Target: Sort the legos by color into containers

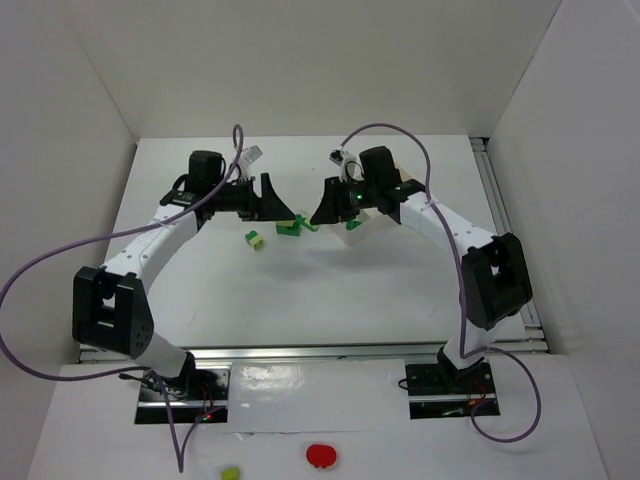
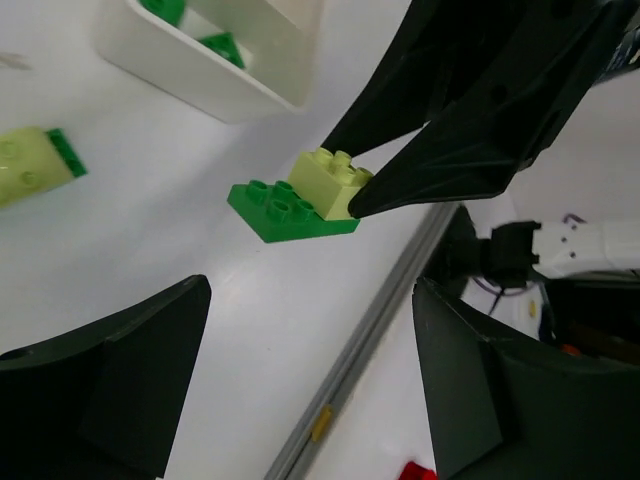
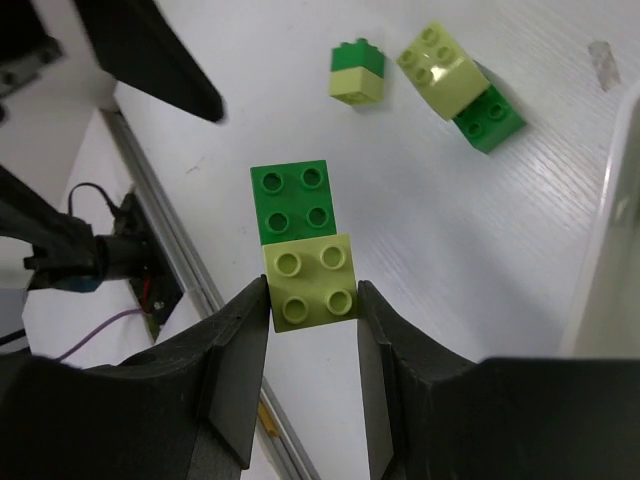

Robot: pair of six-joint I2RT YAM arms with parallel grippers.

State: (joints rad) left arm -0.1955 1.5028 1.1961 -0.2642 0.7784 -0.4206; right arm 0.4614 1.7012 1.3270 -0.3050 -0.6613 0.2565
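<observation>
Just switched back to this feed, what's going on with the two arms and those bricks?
The right end effector is pinching a pale lime brick that is stuck on one end of a dark green brick, between the two arms. The left end effector is open and holds nothing, facing that pair. Two more lime-and-green pairs lie on the table nearby, not yet sorted. The white tray has some green bricks in it.

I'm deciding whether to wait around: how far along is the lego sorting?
Early: dark green bricks lie in the white tray. The right fingers pinch a lime brick stuck to a green brick; the left fingers stand open. Two stacked lime-and-green pairs wait loose on the table.
</observation>
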